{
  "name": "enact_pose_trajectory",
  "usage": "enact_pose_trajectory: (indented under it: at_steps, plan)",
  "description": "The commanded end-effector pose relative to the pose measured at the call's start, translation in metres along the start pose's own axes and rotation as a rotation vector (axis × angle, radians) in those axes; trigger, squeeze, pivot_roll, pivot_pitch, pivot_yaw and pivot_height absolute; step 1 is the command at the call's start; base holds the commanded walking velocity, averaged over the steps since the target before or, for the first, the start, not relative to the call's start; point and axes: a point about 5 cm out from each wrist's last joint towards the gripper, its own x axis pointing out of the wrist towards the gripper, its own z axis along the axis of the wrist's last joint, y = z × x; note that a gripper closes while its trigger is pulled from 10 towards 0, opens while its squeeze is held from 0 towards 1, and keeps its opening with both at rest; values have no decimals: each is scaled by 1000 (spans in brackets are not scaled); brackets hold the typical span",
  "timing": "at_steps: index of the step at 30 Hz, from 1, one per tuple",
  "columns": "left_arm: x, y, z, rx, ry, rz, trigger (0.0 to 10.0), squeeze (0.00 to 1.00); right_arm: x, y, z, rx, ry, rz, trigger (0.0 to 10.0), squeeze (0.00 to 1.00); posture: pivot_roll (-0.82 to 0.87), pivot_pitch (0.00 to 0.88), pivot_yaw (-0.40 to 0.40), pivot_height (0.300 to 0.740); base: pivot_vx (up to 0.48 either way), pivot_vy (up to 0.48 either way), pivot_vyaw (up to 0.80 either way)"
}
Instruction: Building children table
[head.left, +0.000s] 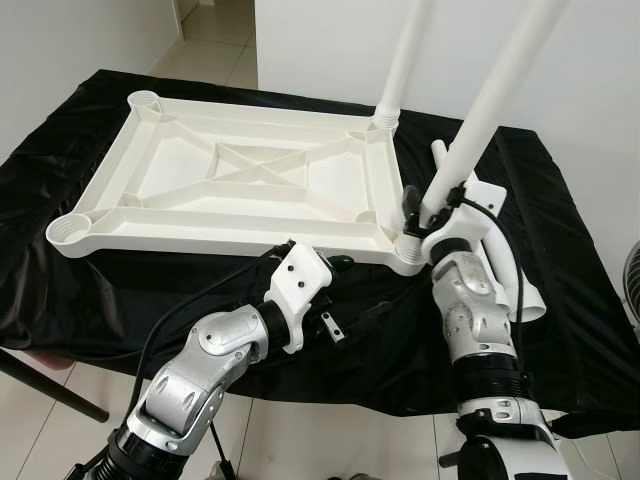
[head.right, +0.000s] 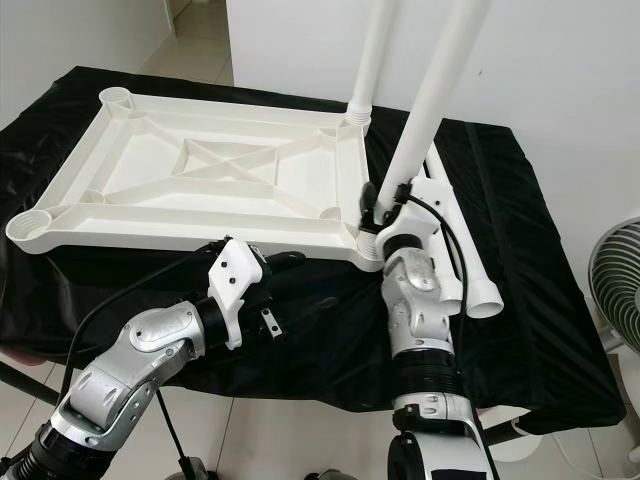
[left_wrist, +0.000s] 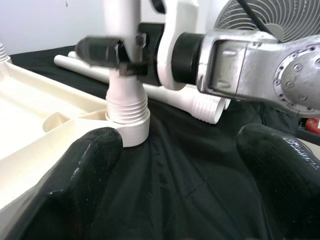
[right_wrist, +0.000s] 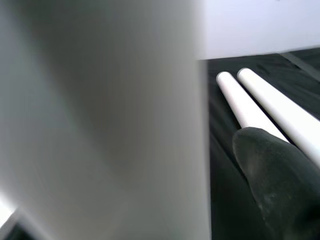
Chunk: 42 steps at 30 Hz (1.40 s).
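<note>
With your right gripper (head.right: 378, 205) open round the near-right leg (head.right: 432, 100), low on its smooth white tube just above the threaded collar, that leg stands tilted in the near-right corner socket (left_wrist: 131, 126). Your left gripper (head.left: 335, 268) hangs released, fingers spread, just near of the tabletop (head.left: 230, 180) edge. Twist while the leg leans and I judge the ribbed plastic threads may cross and jam. The tabletop lies upside down, glossy ribbed white plastic on crinkled black cloth (head.left: 560, 250); the far-right leg (head.left: 405, 55) already stands, and two spare legs (right_wrist: 260, 107) lie to the right.
</note>
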Motion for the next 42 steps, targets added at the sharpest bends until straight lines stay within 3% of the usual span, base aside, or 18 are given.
enact_pose_trajectory:
  at_steps: [1,2,6,9,11,16,20,21,23,24,26,27,30,42]
  plan:
    - [0,0,2,3,-4,-21,10000,0,-1,0,-10,-32,58,33,10000,0,136,103,-51,740,0,0,0]
    - [0,0,3,4,-3,-22,10000,0,-2,-5,-13,-100,94,131,10000,0,135,103,-49,740,0,0,0]
    - [0,0,3,4,-2,-23,10000,0,-2,-9,-12,-138,107,201,10000,0,133,103,-47,740,0,0,0]
    - [0,-1,1,-3,5,-30,10000,0,-4,-21,-10,-212,131,329,10000,0,131,103,-45,740,0,0,0]
    - [0,-1,1,-3,5,-30,10000,0,-4,-21,-10,-212,131,329,10000,0,131,103,-45,740,0,0,0]
    - [0,-3,-3,-9,26,-47,10000,0,0,-39,-1,-270,124,401,10000,0,131,99,-46,740,0,0,0]
    - [1,-3,-3,-8,30,-45,10000,0,1,-41,0,-292,129,446,10000,0,131,98,-45,740,0,0,0]
    - [2,-3,-3,-7,33,-45,10000,0,2,-40,0,-305,139,504,6353,0,132,97,-45,740,0,0,0]
    - [2,-3,-3,-7,33,-45,10000,0,2,-40,0,-305,139,504,6353,0,132,97,-45,740,0,0,0]
    - [1,-3,-3,-5,34,-45,10000,0,3,-39,-2,-297,156,545,2510,0,137,93,-45,740,0,0,0]
    - [1,-3,-3,-5,33,-45,10000,0,3,-39,-2,-296,159,555,2510,0,138,92,-46,740,0,0,0]
    - [1,-3,-3,-4,33,-45,10000,0,3,-39,-3,-300,160,567,0,0,138,92,-46,740,0,0,0]
    - [1,-3,-3,-4,34,-43,10000,0,2,-35,-9,-279,194,629,0,0,143,89,-51,740,0,0,0]
    - [1,-4,-3,-4,34,-44,10000,0,2,-37,-13,-261,209,631,0,0,145,88,-55,740,0,0,0]
